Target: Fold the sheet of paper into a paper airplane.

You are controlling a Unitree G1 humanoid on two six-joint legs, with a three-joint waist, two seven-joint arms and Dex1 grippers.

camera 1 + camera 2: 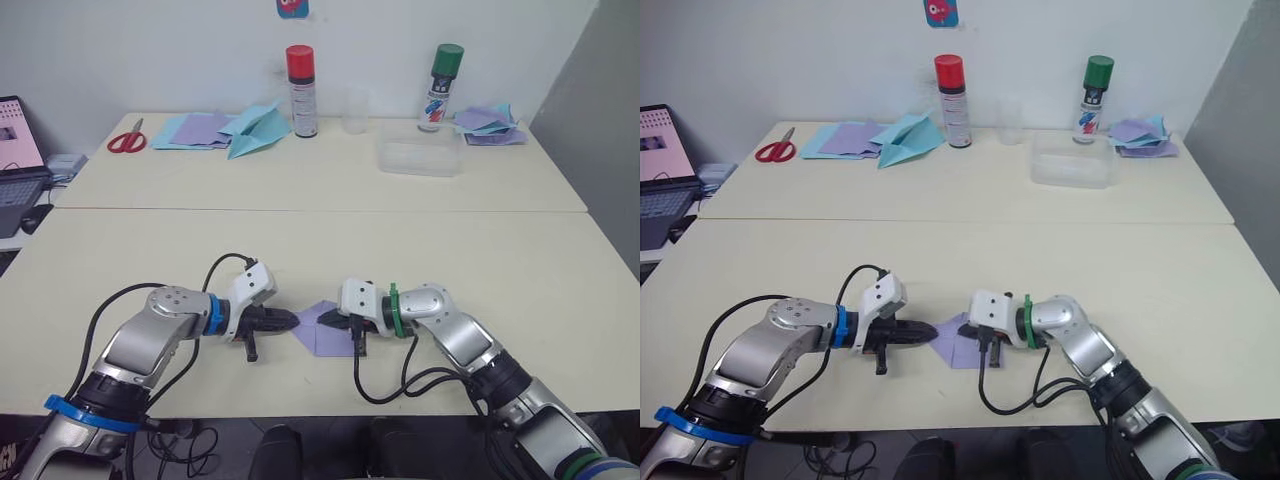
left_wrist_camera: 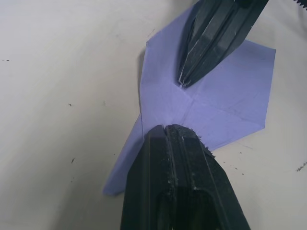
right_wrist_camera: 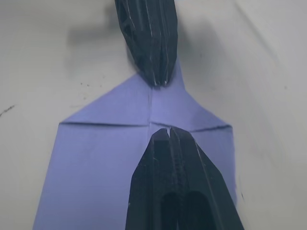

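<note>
Two pale tables pushed together, white wall, perhaps daylit.

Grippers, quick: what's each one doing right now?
Left gripper: shut, tip pressing on the sheet of paper, not gripping it.
Right gripper: shut, tip pressing on the same sheet.

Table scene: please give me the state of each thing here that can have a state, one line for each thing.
sheet of paper: flat on the table, two corners folded into a point, not yet a plane.
left claw: shut, tips on the paper's point.
right claw: shut, tips pressing the paper's middle.
light blue paper plane: folded, lying at the far side.
red-capped can: upright, capped.
green-capped can: upright, capped.
scissors: closed, lying flat.
</note>
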